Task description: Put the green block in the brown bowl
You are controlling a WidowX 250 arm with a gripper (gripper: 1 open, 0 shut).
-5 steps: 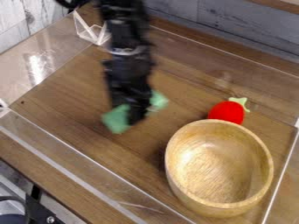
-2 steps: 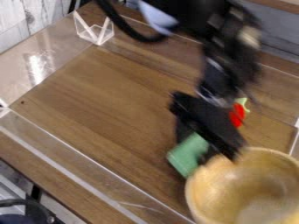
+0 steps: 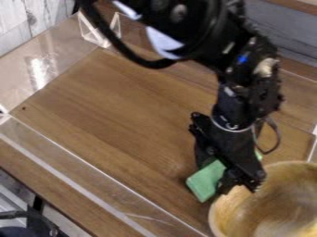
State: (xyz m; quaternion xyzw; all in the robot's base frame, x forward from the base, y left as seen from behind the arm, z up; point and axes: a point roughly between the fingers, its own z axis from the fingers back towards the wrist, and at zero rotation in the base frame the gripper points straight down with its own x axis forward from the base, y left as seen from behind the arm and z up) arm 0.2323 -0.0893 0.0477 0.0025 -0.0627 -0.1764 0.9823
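Green block (image 3: 206,181), smooth and flat-faced, sits clamped in the black gripper (image 3: 231,170) beside the grainy wooden bowl (image 3: 266,199).

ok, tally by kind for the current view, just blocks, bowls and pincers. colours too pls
Blocks: 1 (green block, in the pincer)
Bowls: 1 (light-brown bowl)
Pincers: 1 (black)
Total: 3

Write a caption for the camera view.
Black pincer gripping a flat green block beside the round light-brown wooden bowl.
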